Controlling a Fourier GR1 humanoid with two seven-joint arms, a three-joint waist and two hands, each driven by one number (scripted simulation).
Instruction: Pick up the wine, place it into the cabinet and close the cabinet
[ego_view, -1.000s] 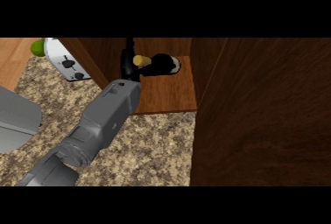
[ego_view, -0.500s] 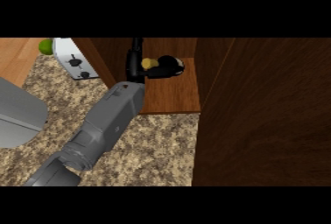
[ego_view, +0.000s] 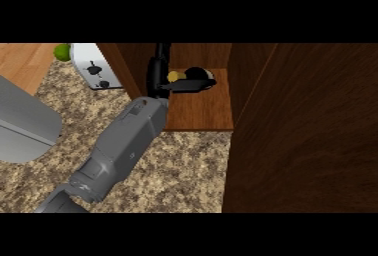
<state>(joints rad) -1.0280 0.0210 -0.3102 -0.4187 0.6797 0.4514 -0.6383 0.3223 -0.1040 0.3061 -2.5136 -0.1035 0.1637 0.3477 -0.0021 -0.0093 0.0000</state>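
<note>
Inside the wooden cabinet, on its smooth shelf: left hand open beside the dark round wine bottle, yellow-capped. Speckled granite counter below.

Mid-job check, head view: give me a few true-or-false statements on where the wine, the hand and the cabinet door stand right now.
1. The hand reaches into the cabinet. True.
2. The wine lies on the granite counter. False: it is inside the cabinet, over the wooden shelf.
3. The cabinet door is closed. False: it stands open at the right.
4. A toaster sits left of the cabinet. True.
5. Both hands show. False: only one does.
</note>
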